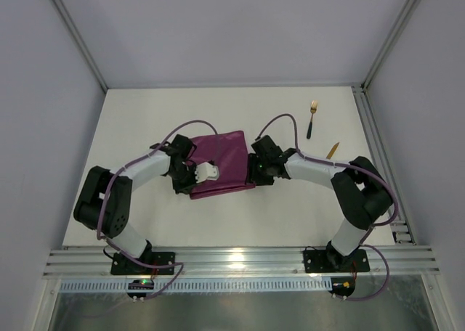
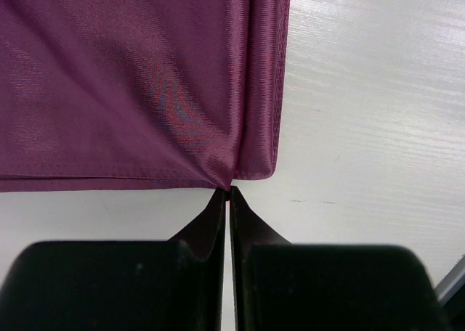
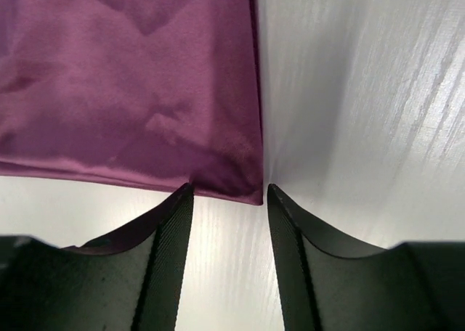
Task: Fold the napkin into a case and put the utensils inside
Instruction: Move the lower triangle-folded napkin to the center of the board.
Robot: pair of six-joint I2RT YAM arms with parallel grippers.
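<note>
The magenta-purple napkin (image 1: 225, 160) lies folded into a rectangle at the middle of the table. My left gripper (image 1: 190, 180) is at its left side and is shut, pinching the cloth's edge next to a folded corner (image 2: 229, 189). My right gripper (image 1: 253, 178) is at its right side and is open, its jaws either side of a napkin corner (image 3: 229, 191) without holding it. The gold fork (image 1: 312, 117) with a dark handle lies at the back right. The knife (image 1: 333, 150) shows only its gold blade beside my right arm.
An aluminium rail (image 1: 378, 149) runs along the table's right edge, close to the fork and knife. White walls enclose the back and sides. The arms' bases stand on the front rail (image 1: 232, 262).
</note>
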